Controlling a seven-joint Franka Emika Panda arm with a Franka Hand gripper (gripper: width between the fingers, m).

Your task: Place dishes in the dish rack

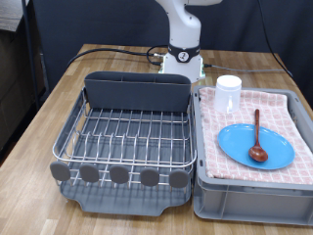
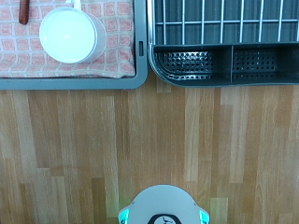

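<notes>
The gripper itself shows in neither view, so how far its fingers are spread, or whether they hold anything, cannot be told. The wrist view looks straight down from above on bare wooden table [image 2: 149, 140], with the robot base [image 2: 164, 207] at one edge.

Going left to right in the exterior view: the dish rack [image 1: 125, 137] sits on the exterior view's left, a silver wire grid on a dark grey tray, with its tall grey caddy [image 1: 137, 93] at the far end near the robot's base and a row of round grey tabs [image 1: 119, 175] along the near edge. No dish stands in it. Just beside it on the right is the grey crate [image 1: 249, 196] lined with the pink checked towel [image 1: 279, 113]. On the towel the white mug [image 1: 228, 94] stands upside down at the far end, the light-blue plate [image 1: 255, 146] lies flat nearer the camera, and the wooden spoon [image 1: 256, 135] lies across the plate, bowl on it.

Below the wrist camera, the mug [image 2: 71, 35], the spoon's end [image 2: 24, 11] and the caddy [image 2: 224, 63] all lie well off from the hand.
</notes>
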